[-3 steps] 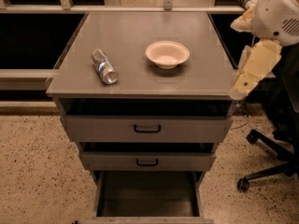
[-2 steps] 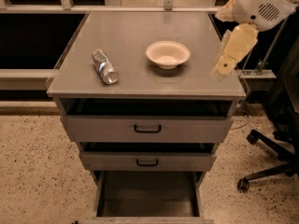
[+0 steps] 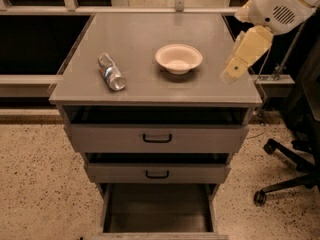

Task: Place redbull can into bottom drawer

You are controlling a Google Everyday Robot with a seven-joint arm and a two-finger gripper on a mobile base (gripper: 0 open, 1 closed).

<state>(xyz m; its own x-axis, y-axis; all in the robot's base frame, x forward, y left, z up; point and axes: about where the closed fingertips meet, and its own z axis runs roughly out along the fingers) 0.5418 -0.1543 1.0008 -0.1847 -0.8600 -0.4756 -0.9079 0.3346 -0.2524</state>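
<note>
The redbull can lies on its side on the left part of the grey cabinet top, silver with blue and red markings. The bottom drawer is pulled open and shows a plain grey inside. My gripper hangs from the white arm at the upper right, over the right edge of the cabinet top. It is well to the right of the can and holds nothing that I can see.
A white bowl stands upright on the cabinet top between the can and the gripper. The two upper drawers with black handles sit slightly open. An office chair base stands on the speckled floor to the right.
The arm has swung back and to the left, bringing the gripper from beside the cabinet's right side to over the right edge of its top. The can and bowl have not moved.
</note>
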